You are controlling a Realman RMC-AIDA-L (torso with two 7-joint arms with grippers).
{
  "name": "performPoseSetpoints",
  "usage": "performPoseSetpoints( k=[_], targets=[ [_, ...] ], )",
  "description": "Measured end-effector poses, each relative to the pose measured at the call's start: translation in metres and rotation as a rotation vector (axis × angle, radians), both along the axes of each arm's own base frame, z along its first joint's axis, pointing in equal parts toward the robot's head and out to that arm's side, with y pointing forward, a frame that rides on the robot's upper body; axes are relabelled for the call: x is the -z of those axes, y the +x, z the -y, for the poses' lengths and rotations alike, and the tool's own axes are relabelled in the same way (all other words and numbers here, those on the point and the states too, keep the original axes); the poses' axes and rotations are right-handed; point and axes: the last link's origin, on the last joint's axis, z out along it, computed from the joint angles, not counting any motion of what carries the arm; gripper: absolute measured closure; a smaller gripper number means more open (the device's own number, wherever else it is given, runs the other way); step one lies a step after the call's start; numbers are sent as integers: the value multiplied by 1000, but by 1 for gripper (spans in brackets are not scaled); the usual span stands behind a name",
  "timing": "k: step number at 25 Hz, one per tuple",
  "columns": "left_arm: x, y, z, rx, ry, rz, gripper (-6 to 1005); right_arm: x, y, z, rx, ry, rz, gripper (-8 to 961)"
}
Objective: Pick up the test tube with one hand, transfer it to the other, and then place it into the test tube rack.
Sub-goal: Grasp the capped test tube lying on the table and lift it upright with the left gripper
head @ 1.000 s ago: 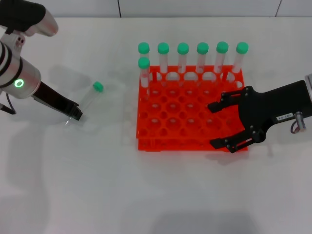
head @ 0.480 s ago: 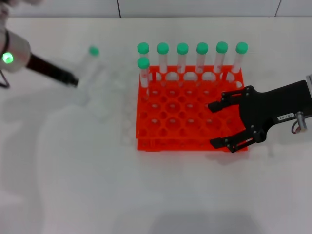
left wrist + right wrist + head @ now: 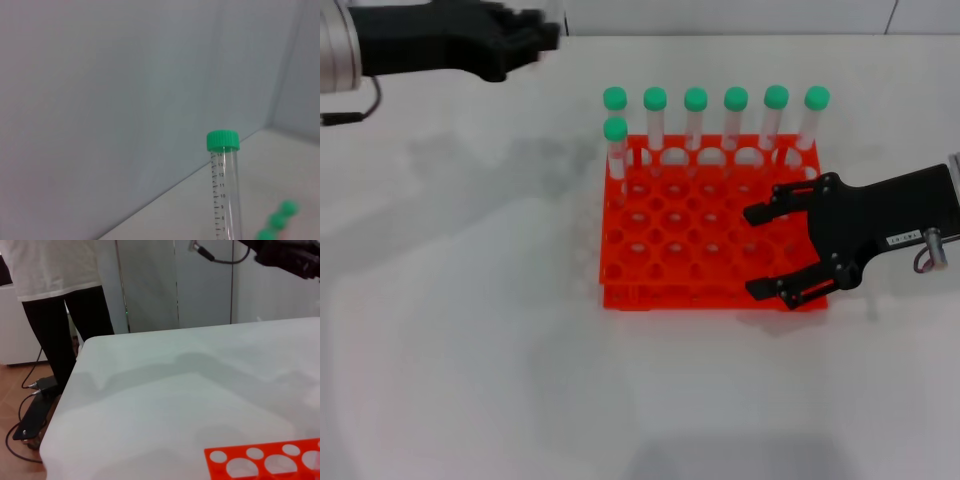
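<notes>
My left gripper (image 3: 542,36) is raised high at the far left, above the table and left of the rack. It is shut on the test tube (image 3: 226,192), a clear graduated tube with a green cap (image 3: 223,140), seen upright in the left wrist view. The tube itself is hard to make out in the head view. The orange-red rack (image 3: 660,292) stands mid-table, and its corner shows in the right wrist view (image 3: 270,460). My right gripper (image 3: 753,252), with a white wrist label, hovers open over the rack's right side and is empty.
Several green-capped tubes (image 3: 695,100) stand in the rack's back row, with one more (image 3: 615,130) at the second row's left end. A person (image 3: 55,290) stands beyond the table edge (image 3: 75,385), with cables on the floor (image 3: 30,425).
My left gripper lifted the tube off the table at the left and swung up and toward the rack. The tube no longer lies on the table. My right gripper barely moved.
</notes>
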Motion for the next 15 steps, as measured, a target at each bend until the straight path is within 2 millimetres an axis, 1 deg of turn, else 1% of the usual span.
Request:
performPoseSetpoints(
  k=[3,7,11,15],
  targets=[
    [9,3,3,78,-63,81,808,0,-1,0,-1,5,-10,84],
    [32,6,5,177,-198,123,808,2,-4,0,-12,3,-20,84],
    [49,7,4,204,-302,74,808,3,-7,0,-21,1,-26,84],
    [60,5,5,181,-366,3,808,4,-10,-1,-26,2,-31,84]
  ],
)
